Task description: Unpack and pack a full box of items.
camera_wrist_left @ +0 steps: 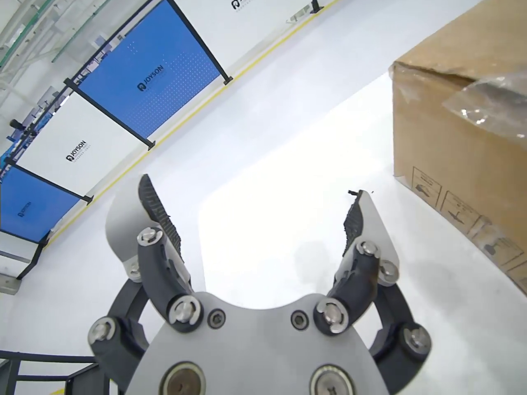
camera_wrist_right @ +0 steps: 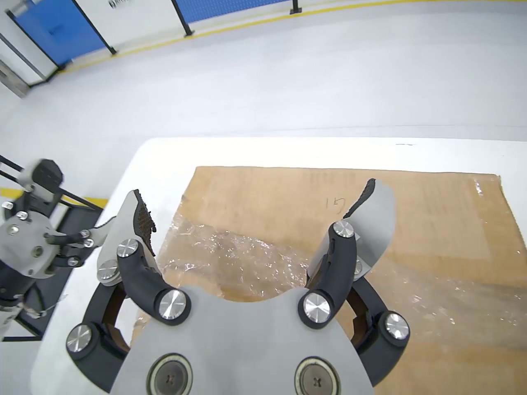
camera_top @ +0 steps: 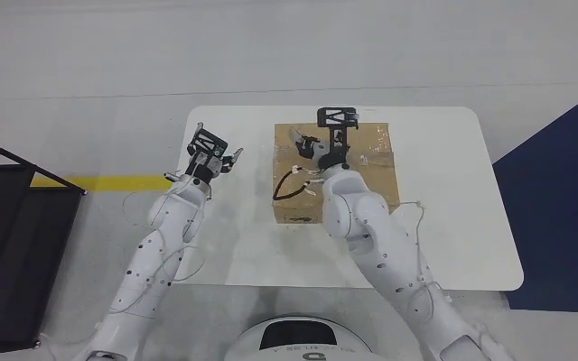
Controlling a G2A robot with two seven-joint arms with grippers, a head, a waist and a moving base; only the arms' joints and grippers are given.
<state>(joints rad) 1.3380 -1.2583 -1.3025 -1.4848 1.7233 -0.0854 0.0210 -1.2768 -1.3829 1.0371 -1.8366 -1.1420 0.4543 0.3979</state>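
Over the box, the right pincer half-hides seemingly clear tape.

White table bearing closed cardboard box

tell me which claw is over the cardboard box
The right claw, open above the taped top of the box. The left claw, also open, sits beside the box over the bare white table.

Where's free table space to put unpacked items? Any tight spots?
Widest bare patch: table between the box and the edge on the robot's right. Narrower strip between the box and the opposite edge, where the open left gripper hangs. Crowded: box top, under the open right gripper and its arm.
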